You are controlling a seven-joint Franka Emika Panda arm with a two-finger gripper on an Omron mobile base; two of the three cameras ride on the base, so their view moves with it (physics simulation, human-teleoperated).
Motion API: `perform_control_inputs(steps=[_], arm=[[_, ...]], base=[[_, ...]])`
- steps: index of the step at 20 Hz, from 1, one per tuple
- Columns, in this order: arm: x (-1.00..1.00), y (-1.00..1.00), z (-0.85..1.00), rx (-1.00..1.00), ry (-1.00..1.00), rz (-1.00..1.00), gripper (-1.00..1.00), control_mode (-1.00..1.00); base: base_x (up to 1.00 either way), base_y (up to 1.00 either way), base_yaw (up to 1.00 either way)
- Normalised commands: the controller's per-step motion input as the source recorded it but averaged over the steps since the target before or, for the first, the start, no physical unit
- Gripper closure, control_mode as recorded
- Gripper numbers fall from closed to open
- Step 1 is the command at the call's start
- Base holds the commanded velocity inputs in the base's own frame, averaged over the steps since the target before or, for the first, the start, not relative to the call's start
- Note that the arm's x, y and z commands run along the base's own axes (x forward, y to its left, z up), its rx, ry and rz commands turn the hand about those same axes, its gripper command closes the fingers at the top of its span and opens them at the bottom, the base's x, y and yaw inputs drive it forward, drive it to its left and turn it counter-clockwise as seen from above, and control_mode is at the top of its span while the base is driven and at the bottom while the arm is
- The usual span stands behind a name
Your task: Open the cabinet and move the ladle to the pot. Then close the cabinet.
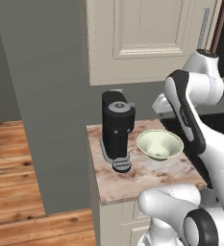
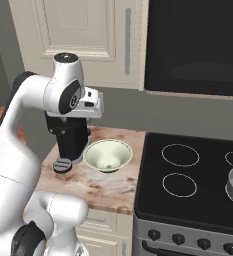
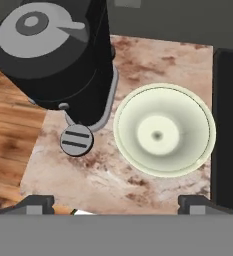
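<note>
The gripper [image 3: 115, 202] hangs with jaws wide apart and empty, looking down on a bowl [image 3: 161, 131] and coffee maker [image 3: 55, 55]. The cabinet [image 2: 83, 30] sits shut, above and behind it. Rising carelessly toward the handle [image 2: 128, 34], the arm could clip the door.

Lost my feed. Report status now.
End effector open, empty, above the counter. Cabinet door shut, handle untouched. Coffee machine and bowl below the end effector.
</note>
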Motion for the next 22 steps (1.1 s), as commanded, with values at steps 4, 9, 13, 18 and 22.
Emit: perform_control_inputs(steps=[4, 9, 13, 18, 22], arm=[[-0.01, -0.48, 0.32, 0.06, -0.13, 0.00, -1.00, -1.00], [0.00, -0.30, 0.34, 0.03, -0.09, -0.02, -1.00, -1.00], [0.00, -0.23, 0.32, 0.02, -0.04, -0.07, -1.00, -1.00], [0.00, -0.16, 0.36, 0.00, -0.01, -0.12, -1.00, -1.00], [0.10, -0.15, 0.33, 0.00, 0.00, -0.13, -1.00, -1.00]], base=[[0.00, 0.00, 0.00], [0.00, 0.00, 0.00], [0.00, 0.00, 0.00], [0.00, 0.00, 0.00], [0.00, 0.00, 0.00]])
